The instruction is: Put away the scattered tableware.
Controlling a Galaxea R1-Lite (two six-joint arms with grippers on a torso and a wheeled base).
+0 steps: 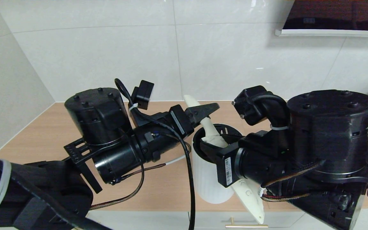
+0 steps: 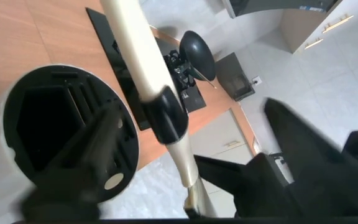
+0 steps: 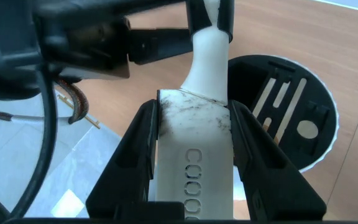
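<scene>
R gripper (image 3: 194, 118) is pinching the broad end of the cream utensil (image 3: 194, 168). From the R wrist cam I see a jaw pressed on each side of it, w/ dark smudges on the cream face just ahead of the grip. The utensil is off the counter and tilted: broad end low on my side, handle rising toward the tiled wall (image 1: 107, 48), crossing over the black slotted top of the utensil holder (image 1: 208, 182). The holder is a white cylinder standing upright on the wooden counter (image 1: 43, 137), near its front edge. L gripper (image 1: 203, 111) is up at the handle's far part, above the holder's rim — it's open, not clamped there.
</scene>
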